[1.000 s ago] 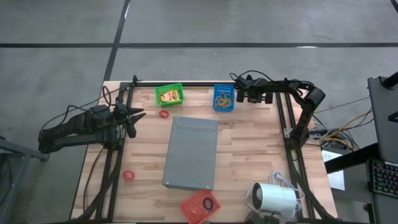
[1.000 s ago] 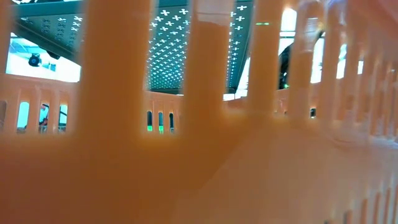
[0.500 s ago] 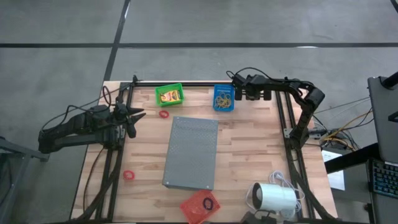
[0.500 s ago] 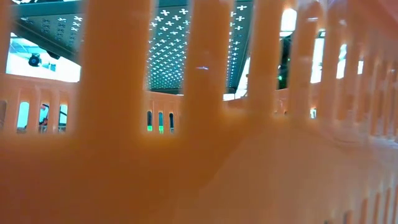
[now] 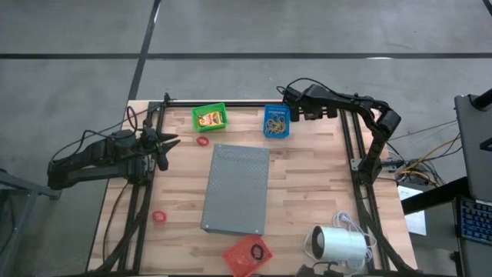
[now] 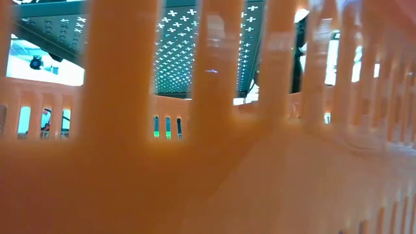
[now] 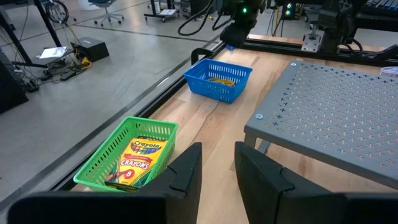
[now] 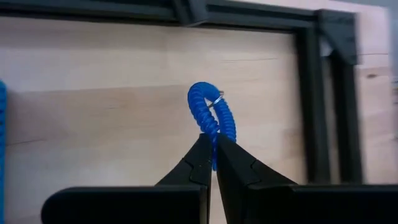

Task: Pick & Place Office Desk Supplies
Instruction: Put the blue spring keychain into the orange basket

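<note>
A: Start big. From above you get the wooden table (image 5: 307,177), with the grey perforated slab (image 5: 237,188) lying flat mid-table and the white cylinder with a cord (image 5: 338,245) near the front right corner.

B: The left wrist view shows the slab standing on short legs, raised off the wood; the overhead shot hides that.

A: Noted. Baskets next: green basket (image 5: 209,117) and blue basket (image 5: 277,121) along the far edge, and a red basket (image 5: 247,254) at the near edge with a dark ring in it. The low view gives you blurred orange slats, close up, with the slab's underside showing through the gaps.

B: Contents?

A: Your left wrist camera reads a yellow crayon box (image 7: 140,158) lying in the green basket; overhead it is only a yellow patch. The blue one holds tan rubber bands (image 5: 275,118).

B: Loose items?

A: One red ring (image 5: 203,141) just in front of the green basket, another red ring (image 5: 159,217) near the left front edge.

B: Grippers?

A: The right gripper (image 8: 211,152) is clenched on a blue coiled ring (image 8: 210,115), held above bare wood beside the blue basket; only its own wrist view shows that. The left gripper (image 5: 164,146) hovers at the table's left edge, fingers parted, holding nothing.
</note>
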Available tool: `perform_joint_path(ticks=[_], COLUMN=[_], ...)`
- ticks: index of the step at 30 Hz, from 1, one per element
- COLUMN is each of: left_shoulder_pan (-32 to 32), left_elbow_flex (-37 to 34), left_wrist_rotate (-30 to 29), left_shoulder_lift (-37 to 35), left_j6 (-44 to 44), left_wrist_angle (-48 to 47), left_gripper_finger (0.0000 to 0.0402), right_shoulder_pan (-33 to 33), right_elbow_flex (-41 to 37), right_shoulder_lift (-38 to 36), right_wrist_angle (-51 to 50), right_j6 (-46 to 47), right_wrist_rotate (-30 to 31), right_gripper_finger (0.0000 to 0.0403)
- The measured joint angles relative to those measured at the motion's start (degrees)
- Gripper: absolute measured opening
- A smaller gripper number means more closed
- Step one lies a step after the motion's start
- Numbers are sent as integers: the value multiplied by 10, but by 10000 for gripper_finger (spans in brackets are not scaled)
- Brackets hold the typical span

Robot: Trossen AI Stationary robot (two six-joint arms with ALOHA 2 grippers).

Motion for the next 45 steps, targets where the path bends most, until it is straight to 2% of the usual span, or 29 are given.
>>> perform_joint_path(ticks=[4, 13, 23, 29, 34, 38, 45], left_shoulder_pan=[0, 0, 0, 0, 0, 0, 0], left_elbow_flex=[0, 0, 0, 0, 0, 0, 0], left_wrist_rotate=[0, 0, 0, 0, 0, 0, 0], left_shoulder_lift=[0, 0, 0, 0, 0, 0, 0], left_j6=[0, 0, 0, 0, 0, 0, 0], left_wrist_angle=[0, 0, 0, 0, 0, 0, 0], left_gripper_finger=[98, 98, 98, 98, 98, 98, 98], right_shoulder_pan=[11, 38, 138, 212, 258, 273, 275], right_elbow_flex=[35, 115, 122, 120, 111, 101, 97], right_shoulder_lift=[0, -5, -70, -128, -160, -169, -169], right_wrist_angle=[-64, -207, -220, -156, -28, 50, 83], right_j6=[4, -34, -30, -24, -110, -184, -253], right_wrist_rotate=[25, 31, 42, 73, 72, 68, 52], right_gripper_finger=[8, 8, 8, 8, 8, 8, 8])
